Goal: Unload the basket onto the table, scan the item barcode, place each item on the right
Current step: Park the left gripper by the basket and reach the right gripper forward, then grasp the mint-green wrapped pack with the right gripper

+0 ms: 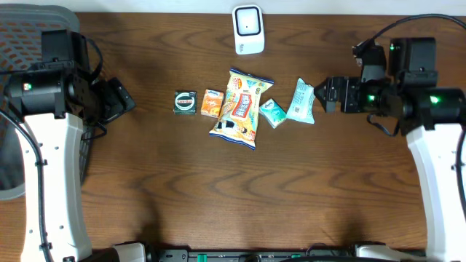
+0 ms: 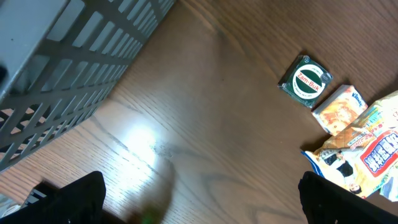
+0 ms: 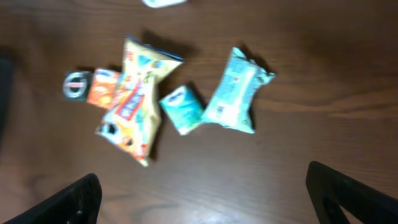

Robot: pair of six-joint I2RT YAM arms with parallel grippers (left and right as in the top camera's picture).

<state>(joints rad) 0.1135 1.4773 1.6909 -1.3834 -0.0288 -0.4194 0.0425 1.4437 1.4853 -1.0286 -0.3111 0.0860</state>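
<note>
Lying in a loose row across the middle of the dark brown wooden table are five packaged items, none of them held. From the robot's left to its right they are:
- a dark green square packet with a round label
- a small orange packet just beside it
- a large yellow-and-orange snack bag, set at a slant and touching the orange packet
- a small mint-green packet against the bag's other side
- a pale turquoise soft pack just beside that

The white barcode scanner stands at the far edge of the table, roughly in line with the snack bag and well apart from the row.

Left gripper — released, jaws spread wide, nothing between them. It sits to the left of the row, near the green packet but apart from it. Its wrist view shows dark fingertips at the bottom corners with bare wood between them. A grey slatted basket fills the upper left of that view.

Right gripper — likewise released and empty. It points at the turquoise pack from the right, near it and not touching. In the right wrist view all five items lie ahead of the fingers. The view is blurred and the print on the packets cannot be read.
</note>
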